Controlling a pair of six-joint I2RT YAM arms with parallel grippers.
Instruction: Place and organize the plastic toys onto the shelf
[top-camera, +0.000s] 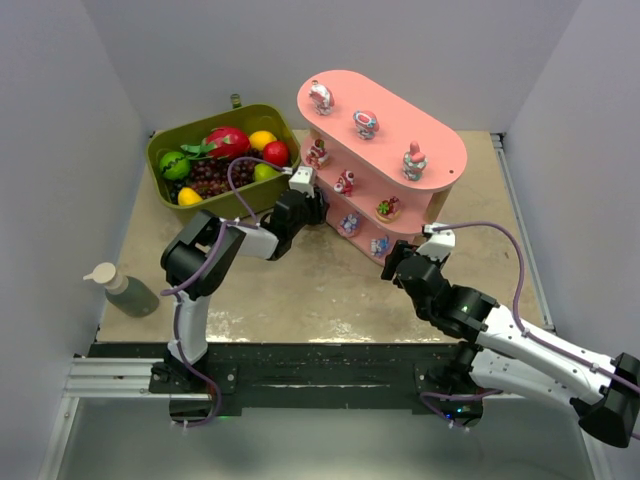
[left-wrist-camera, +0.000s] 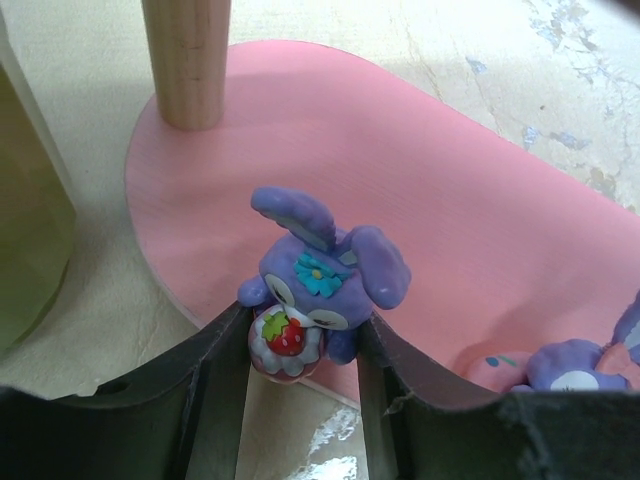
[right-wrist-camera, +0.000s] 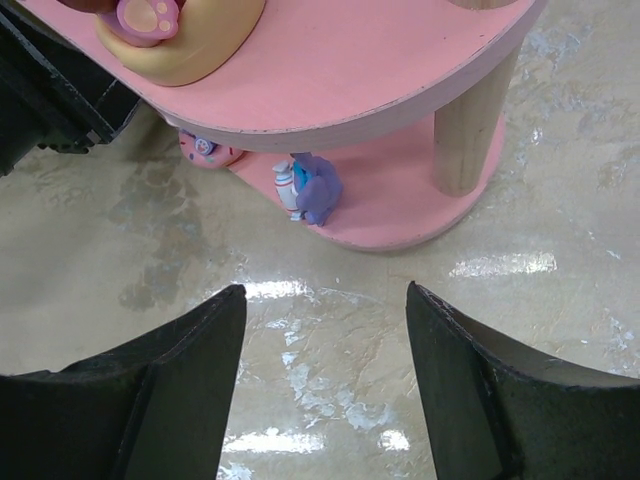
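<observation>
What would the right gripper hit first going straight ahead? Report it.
Probably the purple toy at the front edge of the shelf's bottom board, nearly centred ahead of the open right gripper. Only bare table lies between, though depth is unclear and it might graze that first.

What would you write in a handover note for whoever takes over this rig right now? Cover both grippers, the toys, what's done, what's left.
Left gripper: closed on the purple bunny, standing at the edge of the shelf's lowest board.
Right gripper: open, empty, above the table near the shelf's other end.
Other toys: three on the top board, three on the middle, two on the lowest.
Done: eight placed; no toy visible on the table.
Left: probably release the bunny, then withdraw both arms.
</observation>
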